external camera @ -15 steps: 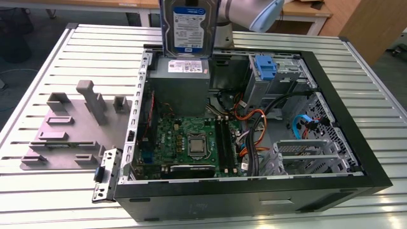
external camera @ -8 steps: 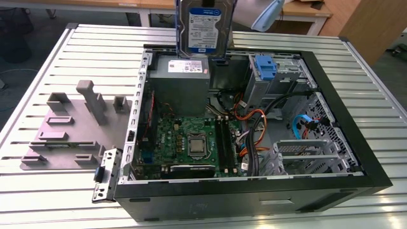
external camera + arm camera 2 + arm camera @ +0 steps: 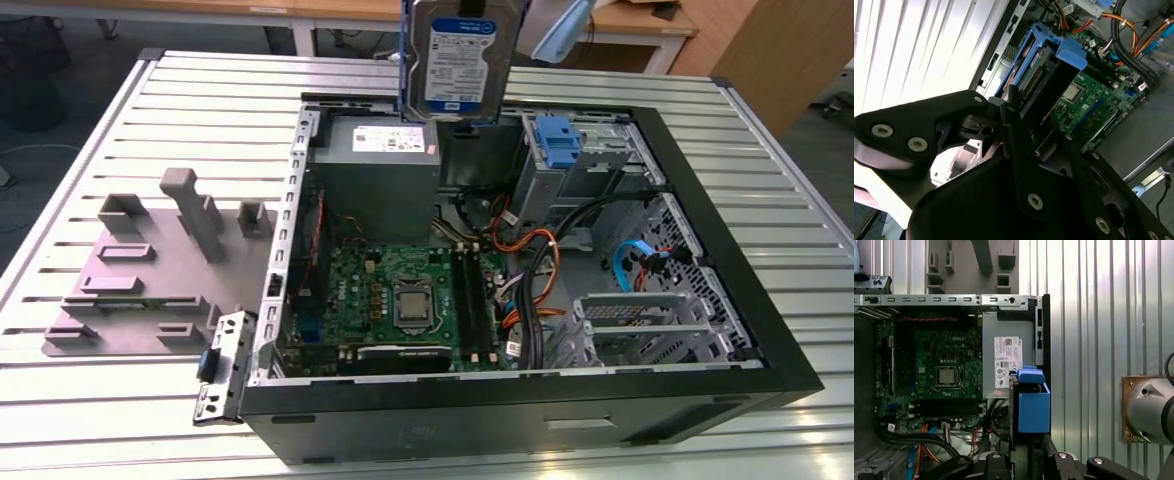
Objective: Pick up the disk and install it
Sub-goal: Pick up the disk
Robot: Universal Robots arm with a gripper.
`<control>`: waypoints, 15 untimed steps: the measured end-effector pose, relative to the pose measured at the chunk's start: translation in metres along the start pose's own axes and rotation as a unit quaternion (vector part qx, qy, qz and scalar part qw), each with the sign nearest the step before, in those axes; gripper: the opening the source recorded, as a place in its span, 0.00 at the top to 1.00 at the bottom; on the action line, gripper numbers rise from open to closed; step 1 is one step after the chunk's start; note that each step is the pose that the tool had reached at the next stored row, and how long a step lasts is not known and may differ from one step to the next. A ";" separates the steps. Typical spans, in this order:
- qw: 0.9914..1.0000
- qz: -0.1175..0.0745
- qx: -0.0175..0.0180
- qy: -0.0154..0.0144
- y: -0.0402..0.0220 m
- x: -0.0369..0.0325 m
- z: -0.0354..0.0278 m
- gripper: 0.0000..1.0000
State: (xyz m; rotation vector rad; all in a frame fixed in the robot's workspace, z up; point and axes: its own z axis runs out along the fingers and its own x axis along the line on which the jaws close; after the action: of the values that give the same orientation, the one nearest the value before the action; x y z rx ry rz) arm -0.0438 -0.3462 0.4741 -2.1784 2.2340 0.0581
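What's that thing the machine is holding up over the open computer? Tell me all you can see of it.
It is the disk, a flat silver metal hard drive with a white-and-blue label on its face, edged by a blue plastic carrier frame. It hangs upright, on edge, in the air above the open computer case, near the grey power-supply box. The claw is clamped on it, and nothing else touches it.
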 end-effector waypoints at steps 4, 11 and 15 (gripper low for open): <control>1.000 0.000 0.000 0.000 -0.0097 -0.0003 0.0000 0.65; 1.000 0.000 0.000 0.000 -0.0173 -0.0001 0.0001 0.65; 1.000 0.000 0.000 0.000 -0.0202 0.0015 0.0000 0.65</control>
State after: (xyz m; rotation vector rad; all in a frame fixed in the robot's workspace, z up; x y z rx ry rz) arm -0.0237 -0.3482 0.4738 -2.1784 2.2340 0.0581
